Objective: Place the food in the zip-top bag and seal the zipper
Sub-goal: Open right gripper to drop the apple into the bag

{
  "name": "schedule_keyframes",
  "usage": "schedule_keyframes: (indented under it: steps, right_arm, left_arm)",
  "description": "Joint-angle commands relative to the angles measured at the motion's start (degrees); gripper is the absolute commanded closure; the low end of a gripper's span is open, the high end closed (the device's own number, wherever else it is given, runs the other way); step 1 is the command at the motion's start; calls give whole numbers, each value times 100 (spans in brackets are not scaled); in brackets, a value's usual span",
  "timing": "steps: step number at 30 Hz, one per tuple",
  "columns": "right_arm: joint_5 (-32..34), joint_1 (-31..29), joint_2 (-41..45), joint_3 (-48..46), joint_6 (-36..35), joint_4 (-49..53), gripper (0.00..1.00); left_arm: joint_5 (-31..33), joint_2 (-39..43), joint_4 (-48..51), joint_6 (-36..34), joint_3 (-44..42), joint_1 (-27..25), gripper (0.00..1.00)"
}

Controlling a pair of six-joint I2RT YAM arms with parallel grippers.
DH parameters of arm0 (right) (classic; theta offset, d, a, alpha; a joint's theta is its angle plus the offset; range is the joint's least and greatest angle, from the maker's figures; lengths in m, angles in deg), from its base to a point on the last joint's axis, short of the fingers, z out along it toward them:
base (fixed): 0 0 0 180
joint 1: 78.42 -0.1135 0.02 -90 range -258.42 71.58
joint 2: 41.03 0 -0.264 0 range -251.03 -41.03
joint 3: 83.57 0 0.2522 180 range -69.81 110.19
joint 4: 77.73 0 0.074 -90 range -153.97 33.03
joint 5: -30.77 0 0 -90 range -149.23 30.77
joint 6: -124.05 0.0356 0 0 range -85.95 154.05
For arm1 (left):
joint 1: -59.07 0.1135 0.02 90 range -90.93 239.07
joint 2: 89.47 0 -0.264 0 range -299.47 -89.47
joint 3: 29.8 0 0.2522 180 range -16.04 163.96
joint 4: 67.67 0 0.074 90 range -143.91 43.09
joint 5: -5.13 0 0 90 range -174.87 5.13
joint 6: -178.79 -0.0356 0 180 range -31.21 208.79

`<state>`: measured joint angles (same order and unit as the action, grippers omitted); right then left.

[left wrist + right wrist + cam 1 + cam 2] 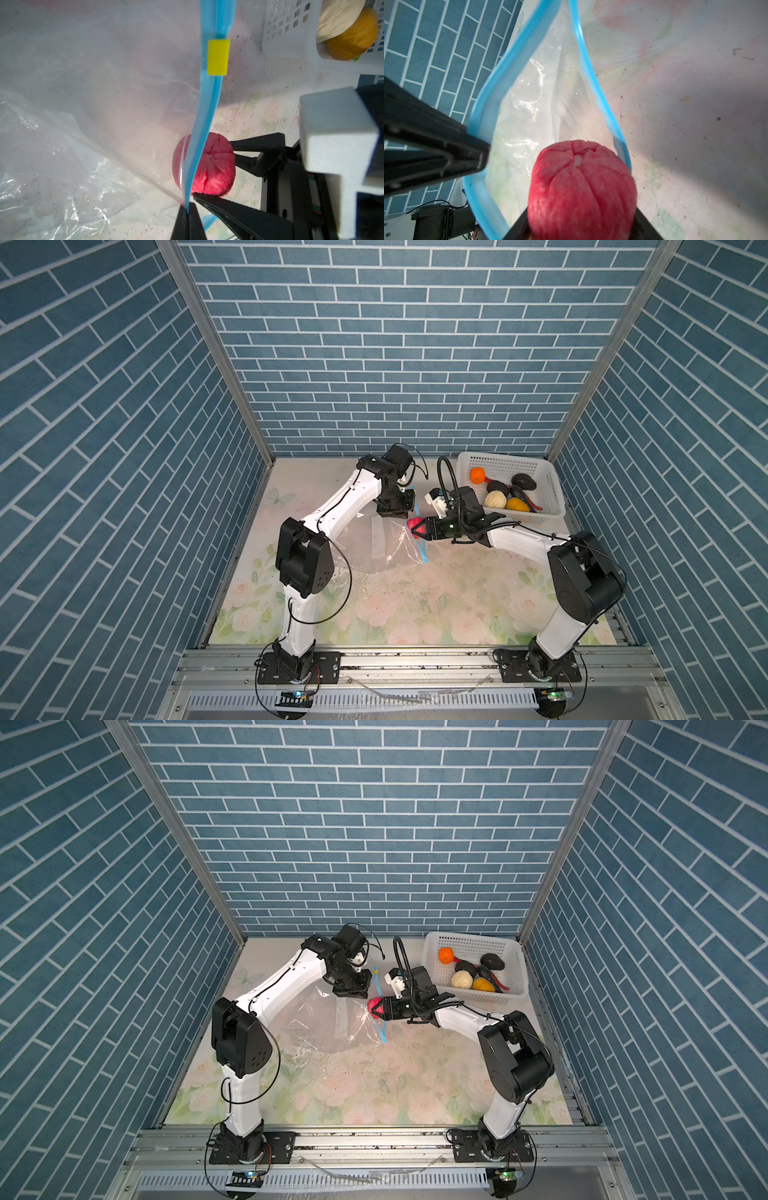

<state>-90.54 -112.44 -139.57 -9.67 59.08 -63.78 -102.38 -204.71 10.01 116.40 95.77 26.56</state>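
The clear zip-top bag (374, 547) (324, 1023) lies mid-table, mouth towards the right arm. My left gripper (392, 512) (353, 992) (188, 209) is shut on the upper blue strip of the zipper (204, 124) (591, 72) and holds it up, so the mouth gapes. A yellow slider (218, 57) sits further along the strip. My right gripper (417, 527) (376, 1009) (581, 209) is opening around a round pink food piece (414, 524) (214, 166) (581, 187), which is partway through the mouth between the two blue strips.
A white perforated basket (548, 489) (519, 973) (291, 31) at the back right holds an orange piece (478, 475), a cream one (495, 499), a yellow-orange one (517, 504), black lumps (523, 481) and a red strip (534, 504). Blue brick walls enclose the floral table.
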Motion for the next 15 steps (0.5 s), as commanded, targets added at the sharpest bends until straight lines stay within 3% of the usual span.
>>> schedule_keyframes:
  steps: [1, 5, 15]
  right_arm:
    - [-15, -26, -42, 63, -225, 186, 38]
    - [37, -32, -12, 71, -262, 254, 32]
    - [157, -26, 35, 77, -289, 299, 29]
  left_arm:
    - [-50, 195, -11, 16, -70, 9, 100]
    - [-50, 195, -11, 17, -80, 8, 100]
    - [-57, 169, 2, 27, -52, 1, 100]
